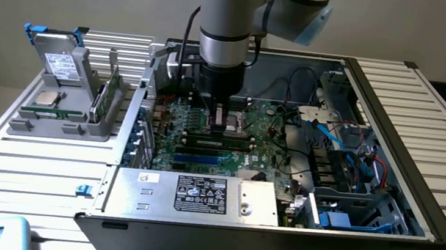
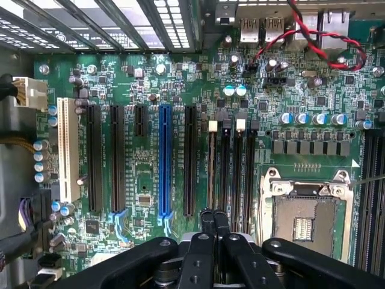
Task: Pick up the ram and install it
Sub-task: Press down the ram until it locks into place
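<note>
- My gripper (image 1: 225, 125) hangs low over the motherboard (image 1: 277, 121) inside the open computer case (image 1: 412, 198), at the centre of the exterior view.
- In the wrist view, the gripper (image 2: 214, 218) has its two slim fingertips (image 2: 207, 217) pressed together, with nothing visible between them.
- The ram (image 1: 221, 139) appears to lie in a memory slot just beneath my fingers. In the wrist view it reads as an olive strip (image 2: 212, 168) in the leftmost of the four memory slots left of the CPU socket (image 2: 304, 220), ending at my fingertips.
- I cannot tell whether it is fully seated or whether my fingers touch its edge.
- A second green stick (image 1: 104, 100) stands upright in the grey holder (image 1: 59, 127) at the exterior view's left, well apart from me.
- Handling, as I judge it: the ram is light, thin and stiff, but brittle if bent.
- Its chips and contact edge are no place for a grip.
- I would hold it by the flat faces near the middle of the upper edge, or push along that edge, squarely and without twisting.
</note>
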{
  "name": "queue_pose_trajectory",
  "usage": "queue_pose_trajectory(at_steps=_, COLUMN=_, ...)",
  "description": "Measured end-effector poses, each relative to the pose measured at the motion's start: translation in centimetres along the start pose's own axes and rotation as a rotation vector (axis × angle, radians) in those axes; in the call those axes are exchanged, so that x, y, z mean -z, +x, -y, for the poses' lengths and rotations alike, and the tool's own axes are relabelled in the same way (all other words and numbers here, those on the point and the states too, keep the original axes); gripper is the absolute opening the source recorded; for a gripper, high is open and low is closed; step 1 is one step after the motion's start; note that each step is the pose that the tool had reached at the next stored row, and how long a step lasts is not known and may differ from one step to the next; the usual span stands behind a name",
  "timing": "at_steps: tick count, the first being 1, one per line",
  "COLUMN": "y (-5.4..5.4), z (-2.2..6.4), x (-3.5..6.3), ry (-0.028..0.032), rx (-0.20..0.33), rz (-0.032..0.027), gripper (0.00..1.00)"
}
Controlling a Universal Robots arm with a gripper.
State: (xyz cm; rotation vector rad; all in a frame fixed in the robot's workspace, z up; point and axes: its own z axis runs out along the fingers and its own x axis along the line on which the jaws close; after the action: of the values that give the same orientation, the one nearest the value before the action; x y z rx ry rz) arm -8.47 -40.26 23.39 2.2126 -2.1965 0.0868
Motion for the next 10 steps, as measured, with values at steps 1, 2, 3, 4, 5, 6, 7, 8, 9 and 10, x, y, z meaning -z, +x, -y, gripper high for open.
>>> queue_pose_trajectory(at_steps=1, y=0.0, z=-0.03, x=-0.05, ry=-0.0001, rx=0.0, rz=-0.0001, gripper=0.11)
queue_pose_trajectory(at_steps=2, y=0.0, z=-0.03, x=-0.11, ry=-0.0001, rx=0.0, rz=0.0, gripper=0.11)
queue_pose_trajectory(at_steps=3, y=-0.01, z=-0.04, x=-0.18, ry=-0.0004, rx=0.0, rz=0.0, gripper=0.11)
queue_pose_trajectory(at_steps=4, y=-0.01, z=-0.04, x=-0.24, ry=-0.0007, rx=0.0, rz=-0.0001, gripper=0.11)
queue_pose_trajectory(at_steps=5, y=-0.02, z=-0.04, x=-0.32, ry=-0.0012, rx=0.0, rz=0.0, gripper=0.11)
queue_pose_trajectory(at_steps=6, y=-0.02, z=-0.05, x=-0.39, ry=-0.0017, rx=0.0, rz=-0.0001, gripper=0.11)
queue_pose_trajectory(at_steps=7, y=-0.02, z=-0.05, x=-0.46, ry=-0.0022, rx=0.0, rz=-0.0002, gripper=0.11)
queue_pose_trajectory(at_steps=8, y=-0.03, z=-0.05, x=-0.52, ry=-0.003, rx=0.0, rz=-0.0004, gripper=0.11)
queue_pose_trajectory(at_steps=9, y=-0.03, z=-0.05, x=-0.56, ry=-0.0035, rx=0.0, rz=-0.0005, gripper=0.11)
queue_pose_trajectory(at_steps=10, y=-0.03, z=-0.06, x=-0.61, ry=-0.0038, rx=0.0, rz=-0.0004, gripper=0.11)
